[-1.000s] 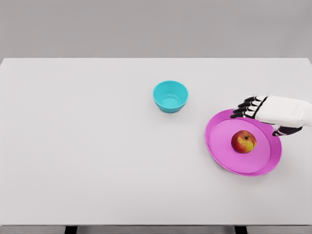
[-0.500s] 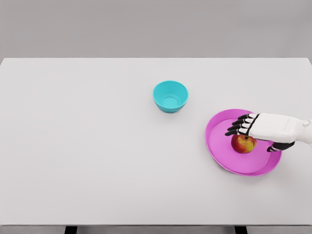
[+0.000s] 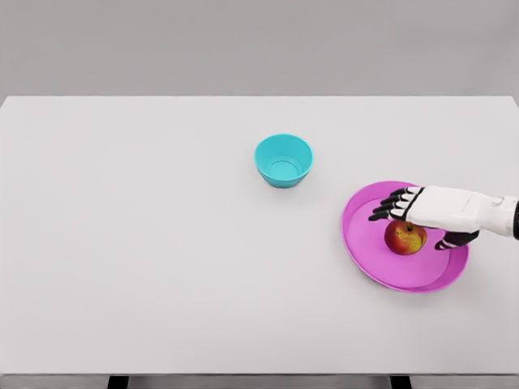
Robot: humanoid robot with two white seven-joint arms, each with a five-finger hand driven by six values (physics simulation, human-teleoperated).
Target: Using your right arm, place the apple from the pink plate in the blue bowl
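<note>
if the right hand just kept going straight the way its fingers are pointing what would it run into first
Likely nothing. The right hand, fingers open over the apple, points left across the pink plate; beyond lies bare table. The blue bowl sits farther back, though depth is unclear.

A simulated test bench: bare white table (image 3: 162, 243), blank grey backdrop (rendered).

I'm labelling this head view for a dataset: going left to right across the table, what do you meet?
Blue bowl → pink plate → apple. The right hand hangs open over the apple, so its place in the order is unclear.
</note>
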